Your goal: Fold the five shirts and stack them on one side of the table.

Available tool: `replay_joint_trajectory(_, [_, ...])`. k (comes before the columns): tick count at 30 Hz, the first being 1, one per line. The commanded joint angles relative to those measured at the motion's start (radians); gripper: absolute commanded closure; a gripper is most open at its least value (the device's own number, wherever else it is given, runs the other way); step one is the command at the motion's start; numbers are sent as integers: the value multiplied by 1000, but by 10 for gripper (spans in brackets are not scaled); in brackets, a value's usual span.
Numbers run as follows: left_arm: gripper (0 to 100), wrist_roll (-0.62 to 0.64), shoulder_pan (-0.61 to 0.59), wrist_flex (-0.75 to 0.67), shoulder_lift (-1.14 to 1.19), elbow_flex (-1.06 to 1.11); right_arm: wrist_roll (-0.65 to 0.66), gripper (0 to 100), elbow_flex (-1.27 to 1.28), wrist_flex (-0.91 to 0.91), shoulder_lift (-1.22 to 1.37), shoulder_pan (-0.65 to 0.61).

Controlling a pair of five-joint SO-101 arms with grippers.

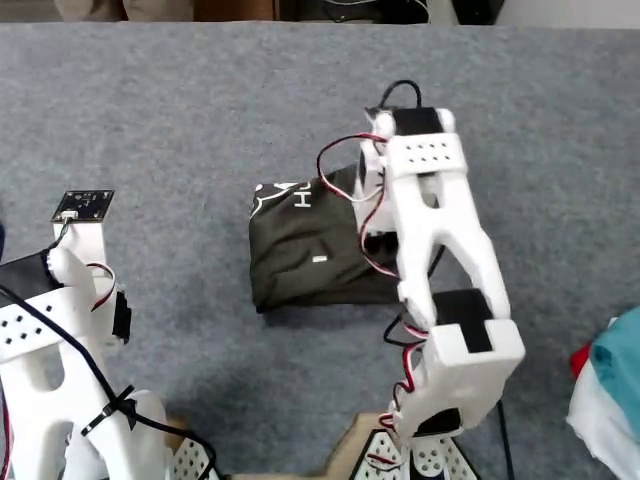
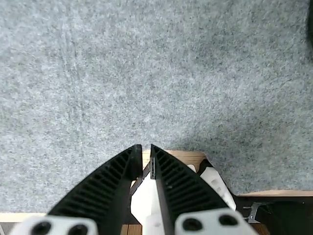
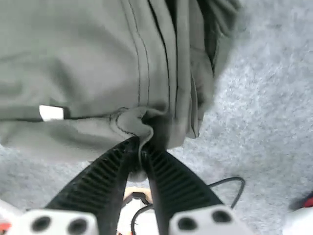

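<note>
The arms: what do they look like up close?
The left arm and right arm are blocky and white, trailing red, black and white wires. The left pincer and right pincer have black, ribbed, pointed fingers.

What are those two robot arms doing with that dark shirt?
The right gripper is pinching the edge of the dark shirt, which lies folded in the middle of the grey table. The left gripper is shut and holds nothing, off to the side. A pile of clothes sits at the table's edge.
</note>
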Motion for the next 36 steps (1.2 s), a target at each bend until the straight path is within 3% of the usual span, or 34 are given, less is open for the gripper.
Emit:
replay_joint_trajectory(1, [953,-5,-2,-9,-7,-11,38,988,50,18,-84,28])
replay_joint_trajectory(3, [953,-5,-2,-9,-7,-11,55,953,73,18,-96,41])
replay_joint_trajectory(8, [888,-2,-3,-9,-7,-12,124,716,108,18,-147,36])
replay_joint_trajectory(10, [863,3,-3,-8,-7,-34,140,681,108,18,-191,35])
replay_joint_trajectory(15, [861,14,12,-8,-2,-160,167,818,94,12,-332,35])
replay_joint_trajectory(19, [861,146,178,-5,87,-262,163,998,-13,-43,-321,33])
replay_joint_trajectory(23, [861,358,397,-5,295,-373,106,993,-191,-44,-206,-4])
replay_joint_trajectory(27, [861,483,575,-8,515,-503,80,992,-389,-84,-10,-67])
replay_joint_trajectory(31, [861,508,686,-8,679,-638,81,992,-599,-141,243,-93])
replay_joint_trajectory(36, [861,509,743,-8,820,-746,83,992,-854,-115,542,-105])
